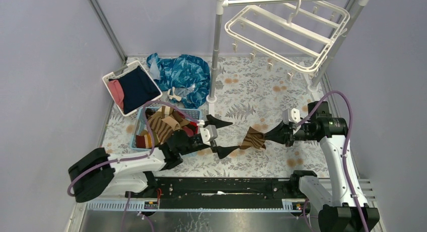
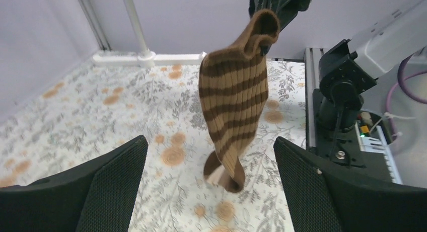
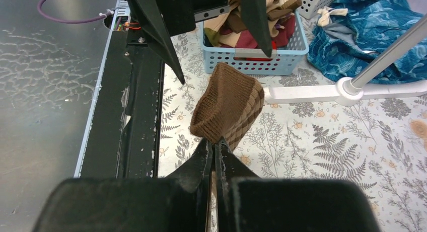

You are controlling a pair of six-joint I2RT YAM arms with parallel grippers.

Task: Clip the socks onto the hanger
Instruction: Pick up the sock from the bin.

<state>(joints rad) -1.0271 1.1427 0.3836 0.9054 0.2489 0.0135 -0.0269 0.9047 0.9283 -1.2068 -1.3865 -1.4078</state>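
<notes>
A brown and tan striped sock (image 1: 253,140) hangs from my right gripper (image 1: 272,135), which is shut on its cuff (image 3: 216,141). In the left wrist view the sock (image 2: 234,101) dangles above the patterned table, its toe curled in the air. My left gripper (image 1: 225,137) stands open just left of the sock, its black fingers (image 2: 105,186) wide on either side and not touching it. More socks (image 1: 163,124) are piled in a light blue basket (image 3: 252,62). The white hanger (image 1: 287,33) with dangling clips hangs from the rack at the back right.
A grey-white rack pole (image 1: 216,51) stands behind the basket, its foot (image 3: 347,88) on the table. A blue patterned cloth (image 1: 181,73) lies at the back. A white basket (image 1: 112,77) with navy and pink clothes sits back left. The black arm rail (image 1: 221,184) runs along the near edge.
</notes>
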